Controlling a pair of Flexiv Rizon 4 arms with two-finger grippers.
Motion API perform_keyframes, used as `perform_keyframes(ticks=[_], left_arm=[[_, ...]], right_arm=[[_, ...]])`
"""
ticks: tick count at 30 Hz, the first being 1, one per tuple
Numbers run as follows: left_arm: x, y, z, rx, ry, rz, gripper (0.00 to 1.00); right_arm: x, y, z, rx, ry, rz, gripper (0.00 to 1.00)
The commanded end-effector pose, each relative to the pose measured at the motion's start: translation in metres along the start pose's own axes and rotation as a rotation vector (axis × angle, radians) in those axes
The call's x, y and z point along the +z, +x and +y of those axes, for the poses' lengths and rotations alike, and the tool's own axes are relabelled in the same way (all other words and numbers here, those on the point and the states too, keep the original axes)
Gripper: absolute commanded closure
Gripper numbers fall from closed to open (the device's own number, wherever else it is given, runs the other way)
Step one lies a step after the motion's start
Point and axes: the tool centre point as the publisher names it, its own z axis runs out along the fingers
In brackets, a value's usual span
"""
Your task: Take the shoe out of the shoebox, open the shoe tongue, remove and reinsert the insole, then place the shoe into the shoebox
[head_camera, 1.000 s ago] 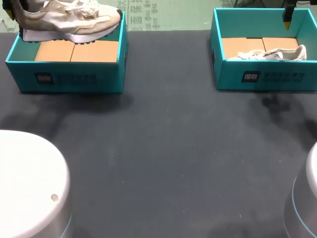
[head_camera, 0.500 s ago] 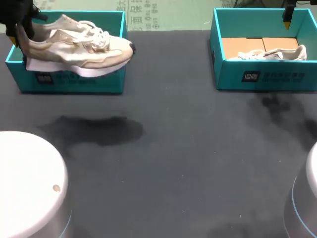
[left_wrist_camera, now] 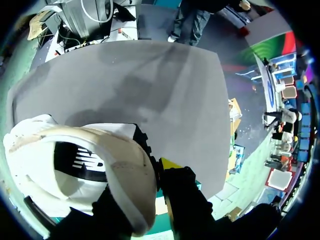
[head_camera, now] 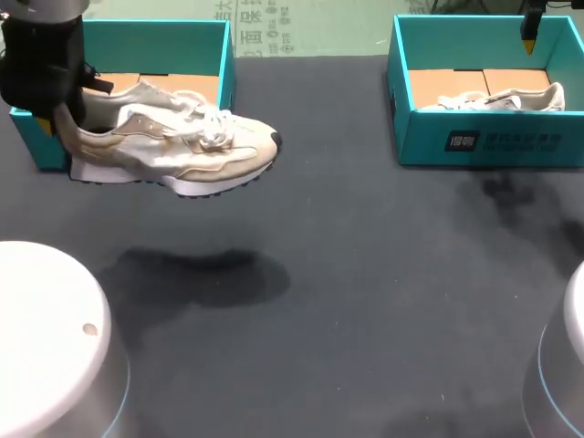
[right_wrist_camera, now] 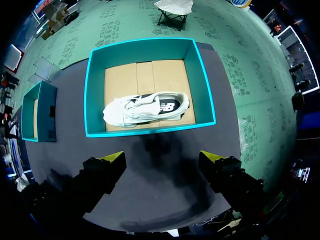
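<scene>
L tool (head_camera: 57,109) is clamped on the heel of the shoe (head_camera: 173,151). In the L wrist view the heel wall sits pinched between both fingers of the tool (left_wrist_camera: 150,175), with one yellow tip showing on the outer side. I can't tell how deep the other finger goes.

The shoe (left_wrist_camera: 75,165) hangs off the table (head_camera: 365,274), sole down and upright, with its shadow (head_camera: 201,274) on the cloth below. Its long axis runs straight out from the L tool toward my R side, approx. parallel to the table's near edge. The heel is at the tool, and the toe is the far end, dipped slightly lower than the heel. Laces and tongue face up.

The L shoebox (head_camera: 155,36) lies just behind the L tool. The shoe is outside it, on the near side of its front wall, and all but the toe end overlaps that wall in the head view.

R tool (right_wrist_camera: 162,160) has its fingers spread wide with nothing between them. In the head view only one yellow tip of it (head_camera: 528,41) shows, over the back of the R shoebox (head_camera: 484,141).

The R shoebox (right_wrist_camera: 150,131) lies ahead of the R tool, and a second shoe (right_wrist_camera: 145,107) lies inside on the cardboard floor, upright on its sole. The long axis of the second shoe (head_camera: 497,99) runs parallel to the line between the R tool's fingertips. Its toe points toward my L side and its heel toward my R.
</scene>
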Motion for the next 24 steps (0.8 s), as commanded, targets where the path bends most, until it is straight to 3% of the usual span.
perform_keyframes(ticks=[1, 3, 18, 24], left_arm=[[0.001, 0.003, -0.005, 0.001, -0.208, -0.005, 1.00], [0.001, 0.003, -0.005, 0.001, -0.208, -0.005, 1.00], [0.040, -0.116, -0.041, 0.130, -0.031, -0.044, 1.00], [0.040, -0.116, -0.041, 0.130, -0.031, -0.044, 1.00]], right_arm=[[0.000, 0.000, 0.000, 0.000, 0.000, 0.000, 0.00], [0.000, 0.000, 0.000, 0.000, 0.000, 0.000, 0.00], [0.000, 0.000, 0.000, 0.000, 0.000, 0.000, 0.00], [0.000, 0.000, 0.000, 0.000, 0.000, 0.000, 0.00]])
